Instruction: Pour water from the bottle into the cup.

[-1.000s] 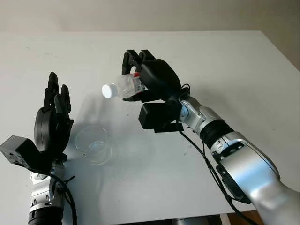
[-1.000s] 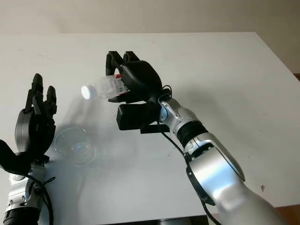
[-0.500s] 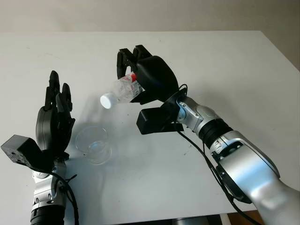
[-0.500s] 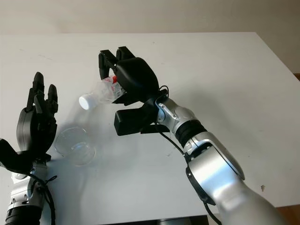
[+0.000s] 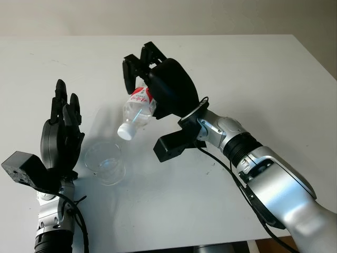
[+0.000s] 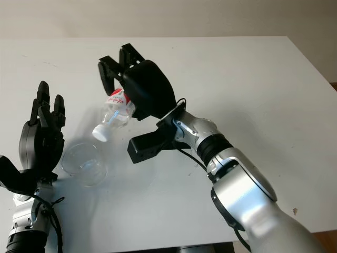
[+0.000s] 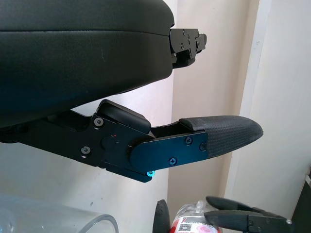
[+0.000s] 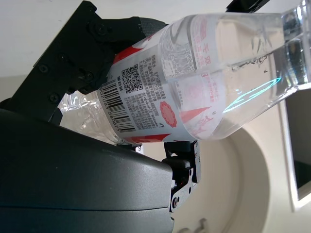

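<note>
- The white counter (image 5: 274,79) spreads across the whole scene, with both arms coming in from the near edge.
- The right arm (image 5: 247,153) reaches in from the bottom right and stretches over the middle of the counter, silver at the forearm, black toward the wrist.
- The right robot hand (image 5: 152,84) is up above the counter's middle, its black fingers clamped around the body of the bottle.
- The left robot hand (image 5: 62,138) stands upright at the left, open and holding nothing, its palm turned toward the cup just beside it.
- The bottle (image 5: 138,108) is off the counter in that right-hand grip and tipped steeply, neck pointing down and toward the left, base up inside the fingers.
- Up close in the right wrist view, the bottle (image 8: 194,77) is clear plastic with a red and white label, a barcode and a QR code printed on it, and some water lies inside.
- The cup (image 5: 105,162) sits on the counter at the lower left, a clear, low, wide tumbler, between the left robot hand and the bottle's neck.
- The bottle's mouth hangs just above and a little to the right of the cup's rim, not touching it.
- The white cap (image 5: 125,132) is on the bottle's neck, the lowest point of the bottle.
- Whether any water is leaving the bottle, I cannot tell.
</note>
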Controlling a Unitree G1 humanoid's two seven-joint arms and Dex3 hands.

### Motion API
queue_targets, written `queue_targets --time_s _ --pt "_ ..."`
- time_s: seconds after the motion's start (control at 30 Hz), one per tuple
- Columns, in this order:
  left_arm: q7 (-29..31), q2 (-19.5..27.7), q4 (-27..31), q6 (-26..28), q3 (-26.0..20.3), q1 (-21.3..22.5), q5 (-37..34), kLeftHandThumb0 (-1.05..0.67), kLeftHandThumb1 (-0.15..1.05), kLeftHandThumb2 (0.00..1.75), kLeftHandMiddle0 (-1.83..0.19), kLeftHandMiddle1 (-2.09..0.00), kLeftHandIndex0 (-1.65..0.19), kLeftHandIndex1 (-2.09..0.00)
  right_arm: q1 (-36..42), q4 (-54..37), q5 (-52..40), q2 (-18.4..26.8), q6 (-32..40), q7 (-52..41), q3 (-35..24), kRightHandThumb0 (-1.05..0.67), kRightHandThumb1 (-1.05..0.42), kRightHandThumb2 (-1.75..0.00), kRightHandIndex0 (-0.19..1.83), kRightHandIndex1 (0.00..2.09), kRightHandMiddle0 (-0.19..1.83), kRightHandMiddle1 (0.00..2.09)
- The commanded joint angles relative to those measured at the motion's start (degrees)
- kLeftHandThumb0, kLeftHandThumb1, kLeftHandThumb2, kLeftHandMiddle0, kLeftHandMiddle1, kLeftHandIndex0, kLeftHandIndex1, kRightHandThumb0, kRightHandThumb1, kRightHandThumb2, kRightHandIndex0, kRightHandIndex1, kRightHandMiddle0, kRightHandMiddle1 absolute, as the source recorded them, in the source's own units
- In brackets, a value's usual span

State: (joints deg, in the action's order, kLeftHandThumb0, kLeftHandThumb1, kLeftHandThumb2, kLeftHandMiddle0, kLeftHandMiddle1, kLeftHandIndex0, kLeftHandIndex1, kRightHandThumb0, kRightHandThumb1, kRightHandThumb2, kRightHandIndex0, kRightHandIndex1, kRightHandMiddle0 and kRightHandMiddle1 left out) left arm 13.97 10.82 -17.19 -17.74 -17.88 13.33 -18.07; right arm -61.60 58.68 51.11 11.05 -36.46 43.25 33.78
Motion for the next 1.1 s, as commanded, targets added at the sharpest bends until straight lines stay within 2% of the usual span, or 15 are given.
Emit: queue_targets --time_s 0.0,0.47,0.63,0.8,1.07 --pt "0.36 -0.62 -0.76 -0.76 0.05 -0.03 -0.35 -0.84 1.05 0.61 0.07 0.00 0.08 0.00 -1.72 -1.44 0.41 -0.34 0.65 0.24 0.33 -0.16 -0.70 -0.84 1.16 2.09 0.89 2.09" --pt "0.14 -1.13 -1.83 -1.02 0.03 0.47 -0.49 -0.86 1.05 0.56 0.07 0.00 0.09 0.00 -1.30 -4.26 -2.98 -2.66 4.47 -7.25 -1.34 -0.13 -0.73 -0.84 1.17 2.09 0.84 2.09" --pt "-0.11 -1.20 -2.21 -1.37 0.19 0.71 -0.02 -0.86 1.05 0.57 0.07 0.00 0.10 0.00 -1.30 -5.57 -3.19 -3.00 5.38 -7.93 -1.39 -0.14 -0.74 -0.80 1.19 2.09 0.83 2.09" --pt "-0.64 -1.46 -2.27 -1.33 0.37 0.91 0.25 -0.87 1.05 0.57 0.08 0.00 0.10 0.00 -1.69 -6.89 -2.73 -3.31 6.72 -8.85 -1.11 -0.14 -0.72 -0.86 1.23 2.09 0.83 2.09" --pt "-0.26 -1.59 -2.66 -1.80 0.41 0.96 0.14 -0.87 1.05 0.58 0.08 0.00 0.10 0.00 -1.54 -8.40 -1.45 -3.13 6.73 -7.23 -0.48 -0.18 -0.76 -0.78 1.23 2.09 0.86 2.09"
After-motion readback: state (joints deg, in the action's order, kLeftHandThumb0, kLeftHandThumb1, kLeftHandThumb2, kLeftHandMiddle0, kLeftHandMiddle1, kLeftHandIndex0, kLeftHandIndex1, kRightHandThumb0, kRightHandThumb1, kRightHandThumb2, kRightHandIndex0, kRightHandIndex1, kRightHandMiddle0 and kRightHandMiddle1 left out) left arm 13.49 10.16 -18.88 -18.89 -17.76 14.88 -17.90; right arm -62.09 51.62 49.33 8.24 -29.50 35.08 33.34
